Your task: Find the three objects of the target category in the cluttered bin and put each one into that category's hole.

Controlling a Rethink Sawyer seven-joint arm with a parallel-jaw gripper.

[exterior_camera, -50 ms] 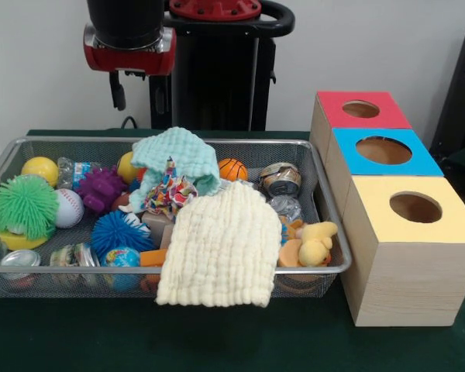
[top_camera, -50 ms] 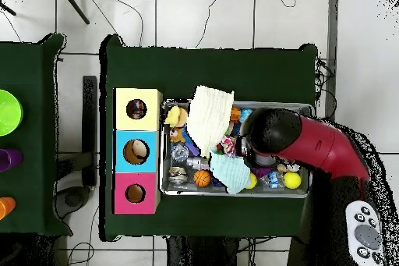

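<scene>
A wire mesh bin [exterior_camera, -50 ms: 62, 270] holds a jumble of things: a yellow ball [exterior_camera, -50 ms: 40, 169], a green spiky ball [exterior_camera, -50 ms: 23, 206], a baseball [exterior_camera, -50 ms: 68, 207], a purple spiky ball [exterior_camera, -50 ms: 101, 188], a blue spiky ball [exterior_camera, -50 ms: 120, 232], a small basketball [exterior_camera, -50 ms: 232, 169], crushed cans [exterior_camera, -50 ms: 280, 179] and a yellow plush duck [exterior_camera, -50 ms: 316, 242]. A mint cloth [exterior_camera, -50 ms: 177, 159], a patterned cloth [exterior_camera, -50 ms: 167, 194] and a cream cloth [exterior_camera, -50 ms: 221, 248] lie on top. The gripper [exterior_camera, -50 ms: 136, 77] hangs high above the bin's back left, holding nothing. In the overhead view the arm's head [top_camera, -50 ms: 273, 133] covers it.
Three wooden boxes with round holes stand in a row beside the bin: red top [exterior_camera, -50 ms: 329, 116], blue top [exterior_camera, -50 ms: 345, 151], yellow top [exterior_camera, -50 ms: 372, 209]. The cream cloth droops over the bin's front rim. A globe ball [exterior_camera, -50 ms: 122, 258] and a plastic bottle [exterior_camera, -50 ms: 76, 172] lie among the clutter.
</scene>
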